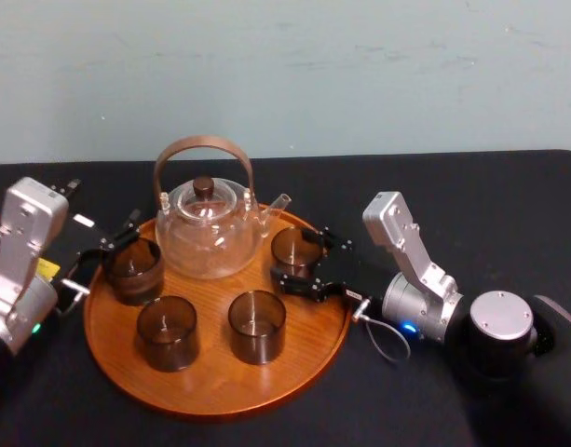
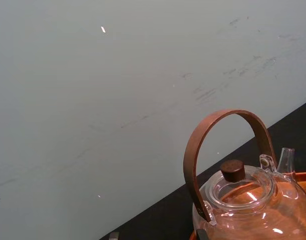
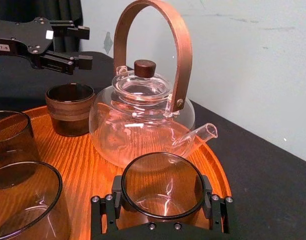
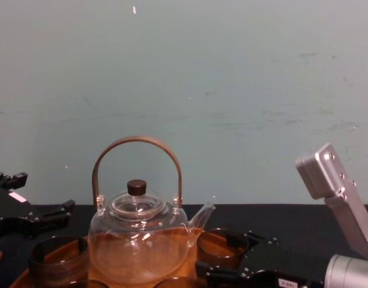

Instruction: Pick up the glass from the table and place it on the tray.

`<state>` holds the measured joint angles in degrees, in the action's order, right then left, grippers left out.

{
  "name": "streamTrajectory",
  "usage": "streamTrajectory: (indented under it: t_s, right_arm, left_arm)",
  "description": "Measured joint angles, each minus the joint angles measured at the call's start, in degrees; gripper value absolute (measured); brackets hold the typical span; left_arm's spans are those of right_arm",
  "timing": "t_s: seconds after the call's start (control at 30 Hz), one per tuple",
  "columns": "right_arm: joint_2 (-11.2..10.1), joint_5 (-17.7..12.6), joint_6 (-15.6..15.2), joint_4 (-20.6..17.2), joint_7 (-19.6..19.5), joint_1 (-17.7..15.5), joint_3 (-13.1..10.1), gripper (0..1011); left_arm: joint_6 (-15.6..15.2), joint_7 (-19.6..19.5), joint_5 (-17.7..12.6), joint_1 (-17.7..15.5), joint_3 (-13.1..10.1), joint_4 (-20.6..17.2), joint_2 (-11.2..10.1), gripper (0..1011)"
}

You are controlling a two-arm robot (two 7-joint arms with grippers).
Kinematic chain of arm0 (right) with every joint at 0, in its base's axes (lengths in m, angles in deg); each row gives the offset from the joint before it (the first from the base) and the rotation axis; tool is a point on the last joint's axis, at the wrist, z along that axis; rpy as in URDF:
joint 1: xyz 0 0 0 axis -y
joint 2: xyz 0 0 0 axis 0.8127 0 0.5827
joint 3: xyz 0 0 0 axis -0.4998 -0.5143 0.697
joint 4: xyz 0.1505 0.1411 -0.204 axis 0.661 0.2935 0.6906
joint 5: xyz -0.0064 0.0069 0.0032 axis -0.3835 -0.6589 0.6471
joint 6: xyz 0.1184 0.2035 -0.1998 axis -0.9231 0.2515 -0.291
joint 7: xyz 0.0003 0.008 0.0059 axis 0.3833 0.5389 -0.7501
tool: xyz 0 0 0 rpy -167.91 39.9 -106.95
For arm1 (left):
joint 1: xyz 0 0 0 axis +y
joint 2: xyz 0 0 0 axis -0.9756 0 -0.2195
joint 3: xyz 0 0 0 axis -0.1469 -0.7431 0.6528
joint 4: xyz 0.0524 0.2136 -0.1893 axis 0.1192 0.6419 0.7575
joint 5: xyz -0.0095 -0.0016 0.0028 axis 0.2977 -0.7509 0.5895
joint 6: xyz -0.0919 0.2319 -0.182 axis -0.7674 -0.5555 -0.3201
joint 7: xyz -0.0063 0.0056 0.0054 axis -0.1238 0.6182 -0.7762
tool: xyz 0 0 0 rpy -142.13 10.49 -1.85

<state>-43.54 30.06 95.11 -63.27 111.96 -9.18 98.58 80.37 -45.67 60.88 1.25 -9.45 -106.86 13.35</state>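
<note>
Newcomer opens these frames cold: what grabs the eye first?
The clear glass teapot with a bent wooden handle stands at the back of the round orange-brown wooden tray. Four smoky brown glasses share the tray; the right gripper straddles the rear right glass, the open left gripper hovers by the rear left glass.

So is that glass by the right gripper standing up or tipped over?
Upright. The glass stands on its base on the tray, round rim facing up, within the right gripper. It looks empty.
</note>
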Motion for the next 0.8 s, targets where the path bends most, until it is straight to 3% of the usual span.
streamTrajectory:
  t_s: [0.23,0.37,0.8]
  right_arm:
    - [0.0,0.0,0.0,-0.1,0.0,0.0,0.0,912]
    - [0.0,0.0,0.0,-0.1,0.0,0.0,0.0,1000]
    - [-0.1,0.0,0.0,-0.2,-0.1,0.0,0.0,1002]
  left_arm:
    - [0.0,0.0,0.0,0.0,0.0,0.0,0.0,1001]
    - [0.0,0.0,0.0,0.0,0.0,0.0,0.0,1001]
    - [0.0,0.0,0.0,0.0,0.0,0.0,0.0,1001]
